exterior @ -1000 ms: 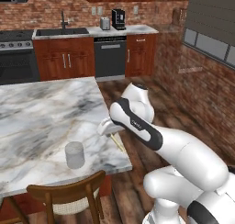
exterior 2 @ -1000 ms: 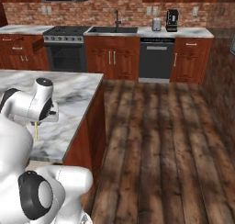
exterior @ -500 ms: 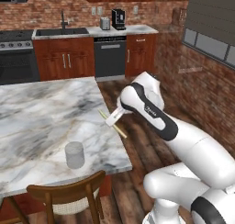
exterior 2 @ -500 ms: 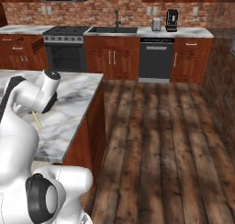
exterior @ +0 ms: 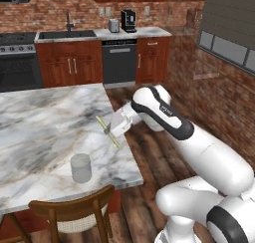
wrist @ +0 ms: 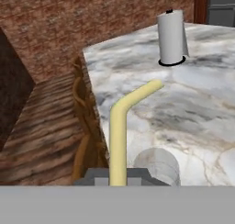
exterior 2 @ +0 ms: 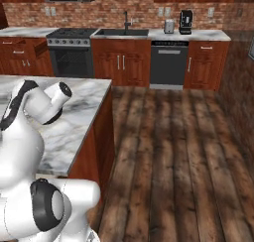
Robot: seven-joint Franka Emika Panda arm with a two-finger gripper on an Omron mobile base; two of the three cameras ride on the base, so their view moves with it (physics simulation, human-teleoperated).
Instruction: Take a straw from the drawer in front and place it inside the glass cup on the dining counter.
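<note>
The straw (exterior: 108,132), thin and pale yellow with a bend near its far end, is hanging tilted above the dining counter (exterior: 40,132), clear of the marble near the counter's right edge. The glass cup (exterior: 80,168), a plain greyish translucent tumbler, is standing upright on the white, grey-veined slab, nearer the wooden chair's side, below and apart from the straw.

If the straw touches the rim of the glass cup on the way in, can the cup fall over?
Probably not easily: the glass cup looks short and wide, standing upright on the dining counter. It seems light, so it may slide. The thin straw would likely bend first.
</note>
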